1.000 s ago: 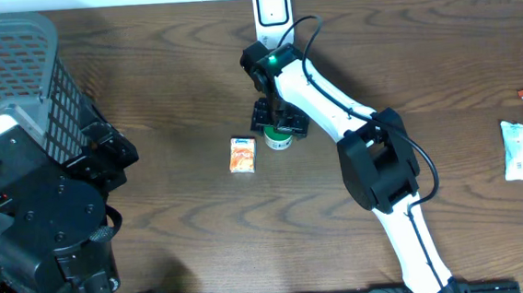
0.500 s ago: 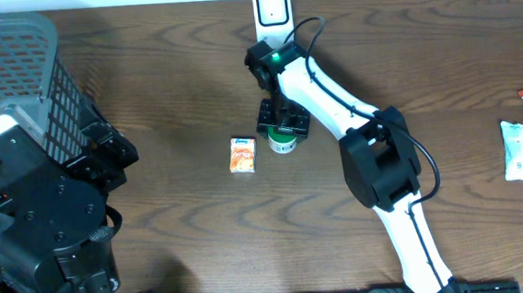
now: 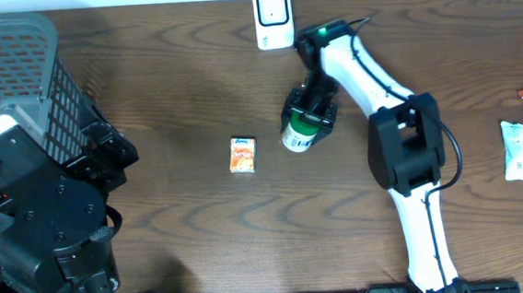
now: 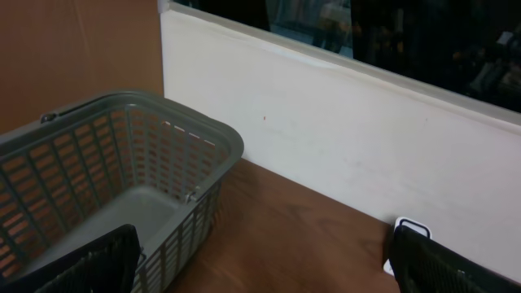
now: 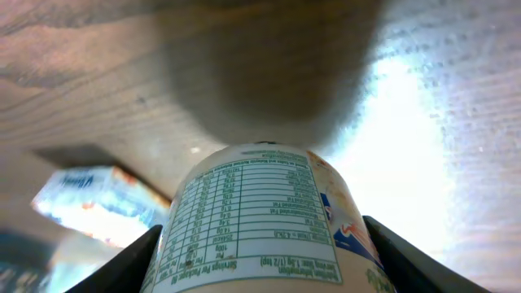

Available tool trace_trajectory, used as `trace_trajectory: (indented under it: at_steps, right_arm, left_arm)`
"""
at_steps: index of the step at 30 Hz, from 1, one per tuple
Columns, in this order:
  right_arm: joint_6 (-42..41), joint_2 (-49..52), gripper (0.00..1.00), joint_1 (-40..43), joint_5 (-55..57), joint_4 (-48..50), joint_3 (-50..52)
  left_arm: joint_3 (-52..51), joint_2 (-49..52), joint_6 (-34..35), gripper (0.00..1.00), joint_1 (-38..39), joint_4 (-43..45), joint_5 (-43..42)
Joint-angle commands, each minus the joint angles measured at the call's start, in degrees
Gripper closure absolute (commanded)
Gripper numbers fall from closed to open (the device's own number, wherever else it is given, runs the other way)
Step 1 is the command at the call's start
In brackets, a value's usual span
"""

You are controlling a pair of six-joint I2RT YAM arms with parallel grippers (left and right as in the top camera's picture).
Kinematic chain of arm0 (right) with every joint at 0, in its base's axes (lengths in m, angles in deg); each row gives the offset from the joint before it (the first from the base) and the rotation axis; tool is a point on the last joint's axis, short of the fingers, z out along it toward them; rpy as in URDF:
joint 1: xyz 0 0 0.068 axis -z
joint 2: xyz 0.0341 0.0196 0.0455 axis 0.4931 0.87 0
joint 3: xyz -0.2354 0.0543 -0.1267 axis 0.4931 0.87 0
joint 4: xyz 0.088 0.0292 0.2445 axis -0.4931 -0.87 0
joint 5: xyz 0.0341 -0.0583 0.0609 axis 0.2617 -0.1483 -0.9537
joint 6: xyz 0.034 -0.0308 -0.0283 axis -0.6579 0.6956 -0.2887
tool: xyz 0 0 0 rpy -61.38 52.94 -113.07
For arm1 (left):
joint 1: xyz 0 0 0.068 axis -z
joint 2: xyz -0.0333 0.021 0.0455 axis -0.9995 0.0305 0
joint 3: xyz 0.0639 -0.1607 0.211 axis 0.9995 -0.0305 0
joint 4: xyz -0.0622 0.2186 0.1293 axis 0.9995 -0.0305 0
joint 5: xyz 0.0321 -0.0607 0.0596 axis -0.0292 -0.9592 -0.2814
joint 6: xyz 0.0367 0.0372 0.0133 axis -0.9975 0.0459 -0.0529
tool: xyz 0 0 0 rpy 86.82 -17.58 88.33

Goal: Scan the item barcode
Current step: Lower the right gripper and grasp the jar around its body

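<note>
Two black fingers (image 5: pixel 130 264) of the right gripper (image 3: pixel 309 115) close on a white cylindrical bottle with a printed nutrition label (image 3: pixel 299 133), tilted in the upper middle of the overhead frame, below and slightly right of the white barcode scanner (image 3: pixel 272 18). A small orange packet (image 3: pixel 243 154) lies left of the bottle, apart. The left gripper (image 4: pixel 260 273) gapes wide, empty, beside the grey plastic mesh basket (image 4: pixel 163 122).

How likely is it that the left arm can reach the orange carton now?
Probably yes: nothing lies between the orange carton and the left arm, and the right gripper, holding the bottle, sits apart from it.
</note>
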Motion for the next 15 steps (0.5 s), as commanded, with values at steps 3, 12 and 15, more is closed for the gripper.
trace_trajectory:
  at_steps: [3,12,15]
  right_arm:
    - [3.91,0.37,0.41,2.86,-11.72,-3.13,-1.75]
    - [6.16,0.37,0.41,2.93,-12.79,-7.34,-1.75]
    - [6.14,0.37,0.41,2.89,-12.79,-7.32,-1.75]
  left_arm:
    - [-0.04,0.11,0.04,0.02,-0.2,0.0,1.38]
    - [-0.04,0.11,0.04,0.02,-0.2,0.0,1.38]
    - [-0.04,0.11,0.04,0.02,-0.2,0.0,1.38]
